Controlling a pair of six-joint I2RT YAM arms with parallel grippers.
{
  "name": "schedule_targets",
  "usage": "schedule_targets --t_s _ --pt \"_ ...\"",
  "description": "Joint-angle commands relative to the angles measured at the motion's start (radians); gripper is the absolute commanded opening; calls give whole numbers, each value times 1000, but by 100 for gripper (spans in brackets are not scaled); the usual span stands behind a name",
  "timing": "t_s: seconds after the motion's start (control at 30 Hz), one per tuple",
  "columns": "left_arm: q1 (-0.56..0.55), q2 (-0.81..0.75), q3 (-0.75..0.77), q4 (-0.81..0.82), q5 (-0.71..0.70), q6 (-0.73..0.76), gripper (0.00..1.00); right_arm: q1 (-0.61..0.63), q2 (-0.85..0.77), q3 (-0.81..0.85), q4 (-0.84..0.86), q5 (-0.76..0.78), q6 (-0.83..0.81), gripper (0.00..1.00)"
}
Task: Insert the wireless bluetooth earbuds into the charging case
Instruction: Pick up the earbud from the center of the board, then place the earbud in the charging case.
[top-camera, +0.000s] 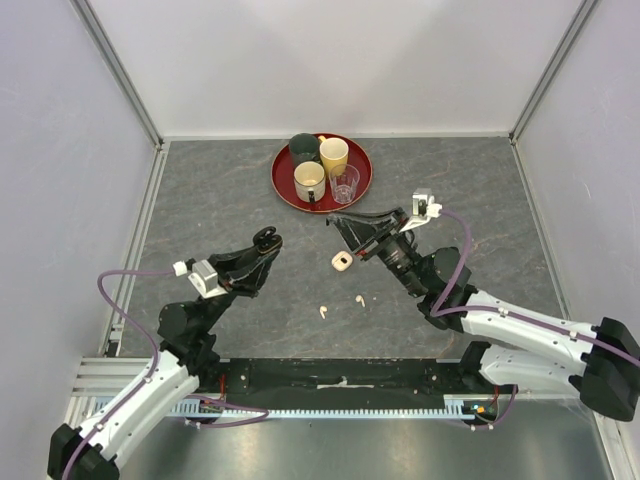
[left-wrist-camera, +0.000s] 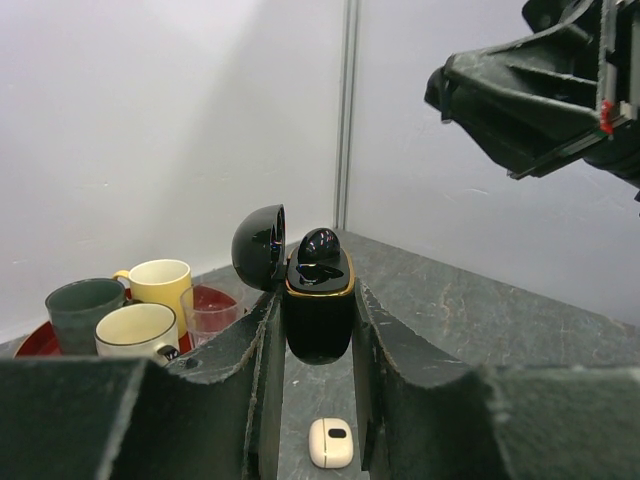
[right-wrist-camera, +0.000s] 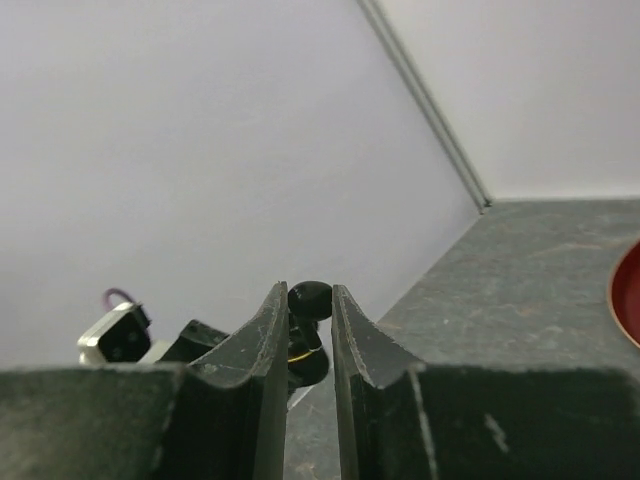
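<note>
Left gripper (left-wrist-camera: 316, 293) — clamped on black charging case (left-wrist-camera: 318, 325), lid open, one black earbud (left-wrist-camera: 320, 248) seated. Right gripper (right-wrist-camera: 308, 288) — pinching second black earbud (right-wrist-camera: 310, 300), opposite the case.

Your left arm (top-camera: 140, 395) and right arm (top-camera: 520, 320) wear white shells over black joints. A purple cable (top-camera: 113, 290) loops beside each. The left end effector (top-camera: 266, 238) and right end effector (top-camera: 333, 222) are matte black with rough-edged fingers (left-wrist-camera: 230, 370). A silver block (top-camera: 200, 272) sits behind each, and the right one bears a red mark (left-wrist-camera: 604, 118).
</note>
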Motion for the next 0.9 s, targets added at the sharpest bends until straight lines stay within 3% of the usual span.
schedule_targets --t_s 0.0,0.33,0.87 --pt "1 42 6 114 32 -8 2 25 45 54 133 -150 -63 0" --pt "1 129 16 186 61 -5 2 113 146 131 150 -198 -126 0" --pt "1 177 34 235 113 -28 2 154 264 180 112 -130 -155 0"
